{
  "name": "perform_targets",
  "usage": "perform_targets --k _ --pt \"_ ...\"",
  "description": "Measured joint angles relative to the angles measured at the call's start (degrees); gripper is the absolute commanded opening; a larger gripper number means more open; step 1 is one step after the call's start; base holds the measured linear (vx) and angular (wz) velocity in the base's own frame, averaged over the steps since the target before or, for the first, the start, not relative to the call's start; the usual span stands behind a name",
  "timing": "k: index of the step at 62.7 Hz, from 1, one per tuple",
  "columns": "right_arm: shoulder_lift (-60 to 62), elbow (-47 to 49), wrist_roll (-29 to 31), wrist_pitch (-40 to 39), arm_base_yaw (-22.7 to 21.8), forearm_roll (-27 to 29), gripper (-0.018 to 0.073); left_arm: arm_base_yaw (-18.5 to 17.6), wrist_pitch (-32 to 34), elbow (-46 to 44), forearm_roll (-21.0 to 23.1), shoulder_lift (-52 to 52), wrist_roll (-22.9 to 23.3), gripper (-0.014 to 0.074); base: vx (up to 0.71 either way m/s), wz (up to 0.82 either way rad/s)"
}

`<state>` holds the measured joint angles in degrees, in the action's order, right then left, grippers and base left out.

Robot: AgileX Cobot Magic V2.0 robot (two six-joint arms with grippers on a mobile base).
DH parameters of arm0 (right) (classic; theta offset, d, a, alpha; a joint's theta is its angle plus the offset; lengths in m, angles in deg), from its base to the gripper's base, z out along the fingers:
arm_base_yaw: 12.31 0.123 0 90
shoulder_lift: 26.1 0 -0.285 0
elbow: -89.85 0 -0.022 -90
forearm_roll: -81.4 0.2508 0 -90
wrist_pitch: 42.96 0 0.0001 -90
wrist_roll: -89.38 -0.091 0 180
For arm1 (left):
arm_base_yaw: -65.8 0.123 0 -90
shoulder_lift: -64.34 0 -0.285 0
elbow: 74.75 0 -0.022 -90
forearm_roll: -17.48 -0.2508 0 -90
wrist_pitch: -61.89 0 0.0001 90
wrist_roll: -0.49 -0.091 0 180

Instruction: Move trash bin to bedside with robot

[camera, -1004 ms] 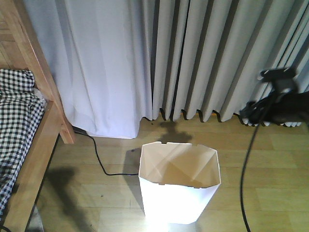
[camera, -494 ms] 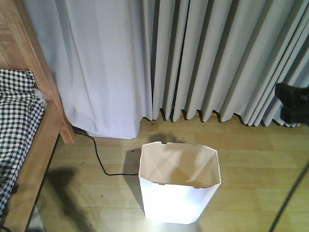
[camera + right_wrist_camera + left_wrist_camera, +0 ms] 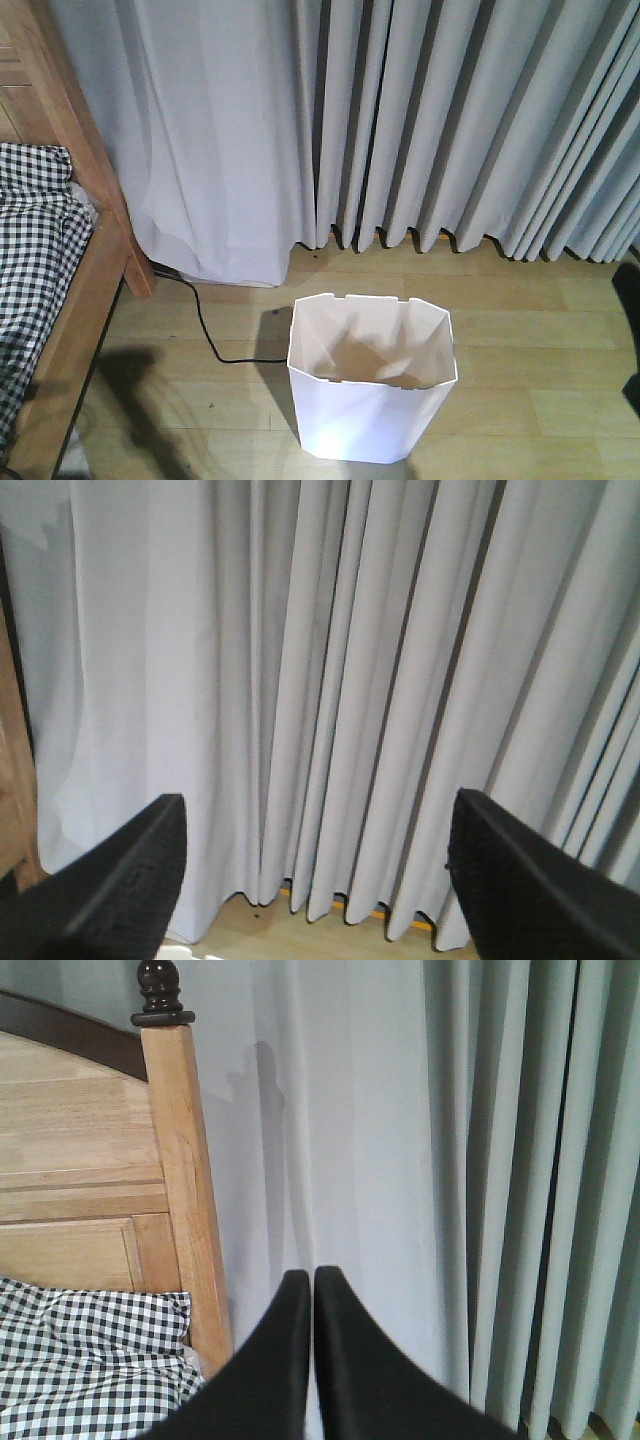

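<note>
The trash bin (image 3: 371, 385) is seen standing upright on the wooden floor (image 3: 520, 400), in the lower middle of the front view. Its white walls taper toward the base; the angular rim is notched, and the inside reads cream. Nothing is touching it. A black cable (image 3: 205, 330) is laid across the floor just left of the bin, running back toward the curtain (image 3: 400, 120), which hangs in grey folds down to the floor behind the bin.

The bedside (image 3: 75, 300) is at the left edge of the front view: a light brown side rail and post, with black-and-white checked bedding (image 3: 35, 260) on top. The bin is set apart from the rail, with bare floor and the cable between them.

Left gripper (image 3: 312, 1278), seen in its wrist view: the two black fingers (image 3: 275, 1350) are pressed together at the tips, nothing held between them. The bed post (image 3: 185, 1180) and checked bedding are seen behind them to the left.

Right gripper (image 3: 315, 820), seen in its wrist view: the fingers (image 3: 125, 880) are spread wide to the frame's two sides, with only curtain between them. Nothing is held or touched.
</note>
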<state>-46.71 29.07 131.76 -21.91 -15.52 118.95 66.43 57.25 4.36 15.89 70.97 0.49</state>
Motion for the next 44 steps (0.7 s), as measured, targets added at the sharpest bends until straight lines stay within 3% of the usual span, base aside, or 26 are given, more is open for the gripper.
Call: perform_targets --k 4,9,21,44 --pt "1.50 -1.28 0.00 -1.50 0.00 -0.49 0.0494 0.00 0.00 0.00 0.00 0.00 0.00 -0.0006 0.00 0.00" --pt "2.07 -1.42 0.00 -3.66 0.00 -0.98 0.0389 0.00 0.00 0.00 0.00 0.00 0.00 -0.0006 0.00 0.00" --pt "2.21 -1.42 0.00 -4.82 -0.07 -2.74 -0.0015 0.00 0.00 0.00 0.00 0.00 0.00 -0.0006 0.00 0.00" --pt "2.21 -1.42 0.00 -4.82 -0.07 -3.86 -0.0008 0.00 0.00 0.00 0.00 0.00 0.00 -0.0006 0.00 0.00"
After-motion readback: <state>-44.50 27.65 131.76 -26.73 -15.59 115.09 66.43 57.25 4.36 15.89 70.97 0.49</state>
